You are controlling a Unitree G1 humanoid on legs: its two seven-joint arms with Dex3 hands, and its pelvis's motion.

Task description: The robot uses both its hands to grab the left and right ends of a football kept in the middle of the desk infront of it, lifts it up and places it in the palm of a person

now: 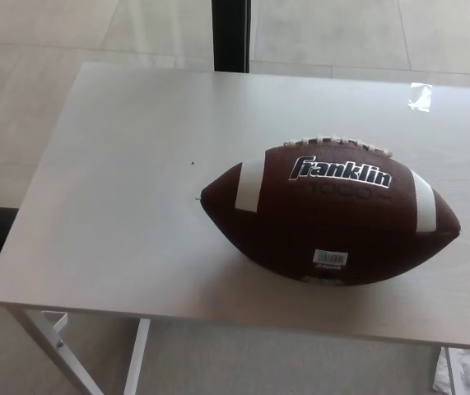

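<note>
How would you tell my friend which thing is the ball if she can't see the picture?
Look at the pale wooden desk that fills most of the picture. Lying on its side toward the right is a brown football. It is the only big thing there, with two white stripes, white laces on top and the word Franklin in white letters.

- Desk: bare surface left of the football; open approach to its left tip.
- Right tip: near the picture's right edge, bare desk beside it.
- Above the ball: unobstructed.
- Scrap: far right corner, well apart.
</note>
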